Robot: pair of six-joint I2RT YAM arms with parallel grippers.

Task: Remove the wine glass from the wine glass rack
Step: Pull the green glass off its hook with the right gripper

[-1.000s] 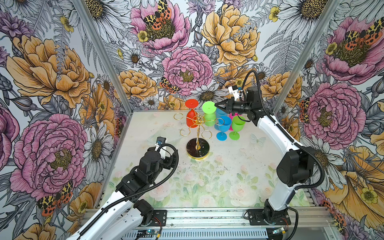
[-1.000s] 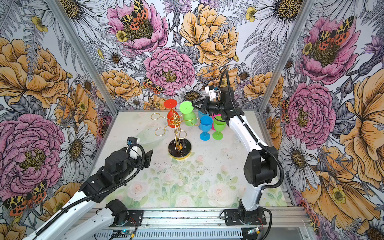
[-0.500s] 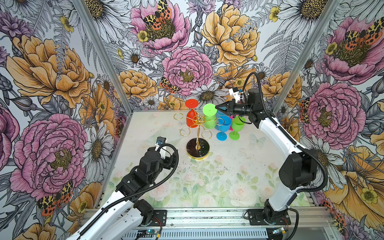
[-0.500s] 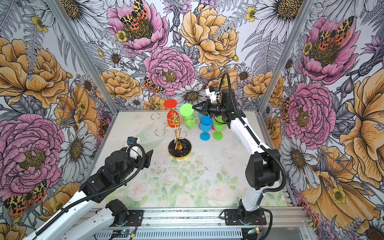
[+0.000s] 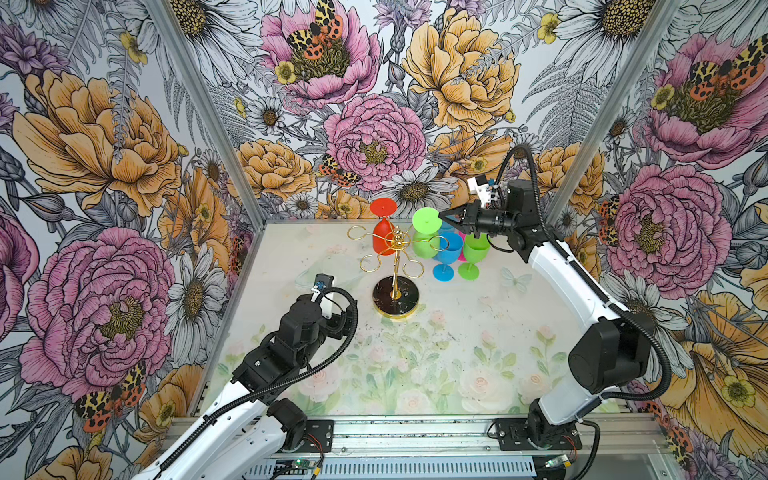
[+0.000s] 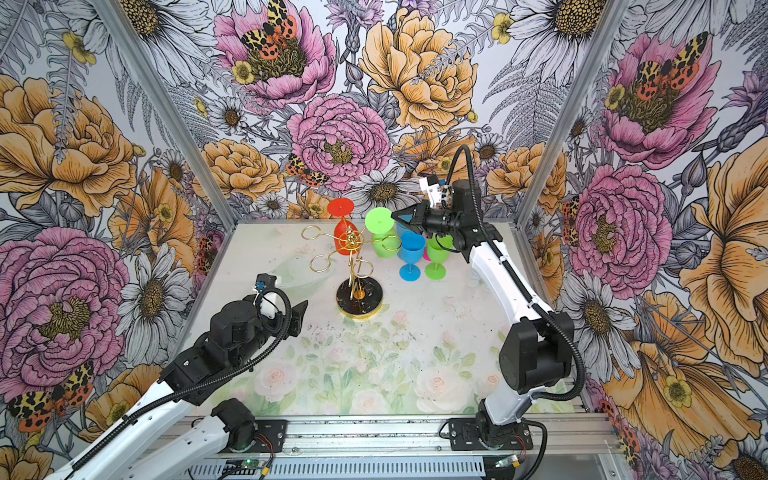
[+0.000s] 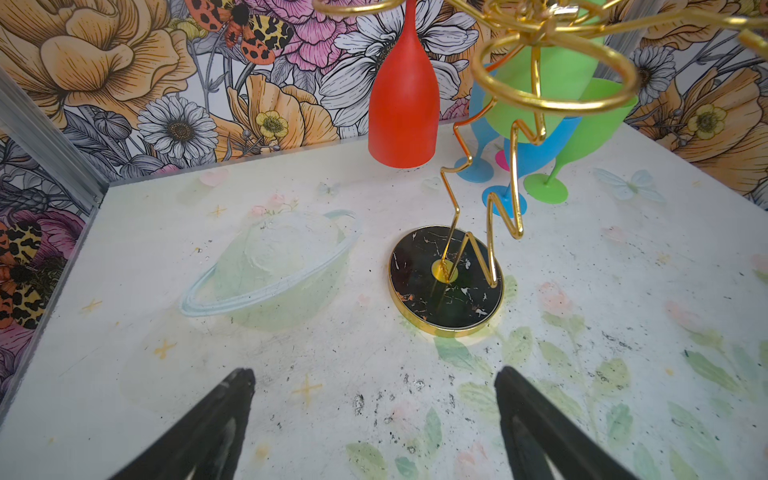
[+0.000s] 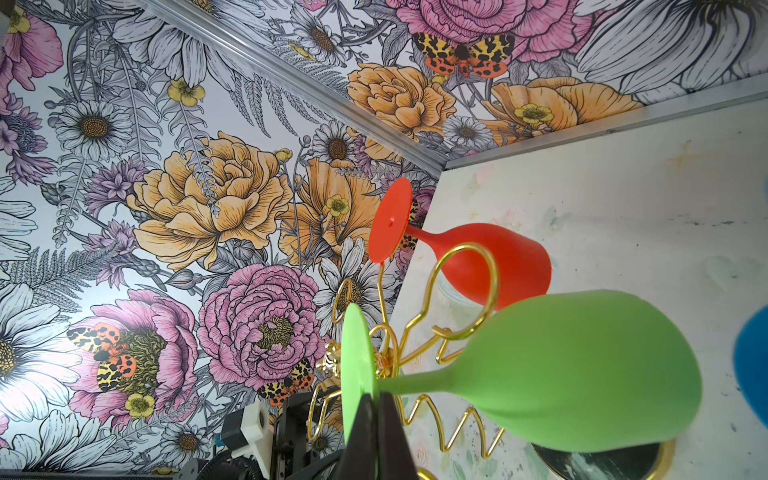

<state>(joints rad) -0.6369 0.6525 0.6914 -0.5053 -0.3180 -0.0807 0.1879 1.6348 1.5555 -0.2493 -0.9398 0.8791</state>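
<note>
Gripping green glass (image 8: pixel 573 370) by its foot (image 8: pixel 358 365) with right jaws, on the rack (image 5: pixel 395 296).
Hangs bowl-down, stem upright at a loop just ahead of those jaws; probably needs drawing back toward them. With left jaws released, well above bench (image 5: pixel 457 353), farther off.

You have bright, even light in both top views, faint shadows on table (image 5: pixel 457 332). Your wrist views bow at edges; blue glass (image 8: pixel 752 374) blurred close up.

Floral table (image 5: pixel 457 353), wine glass rack (image 5: pixel 395 296), upright glasses (image 5: pixel 451 249)
</note>
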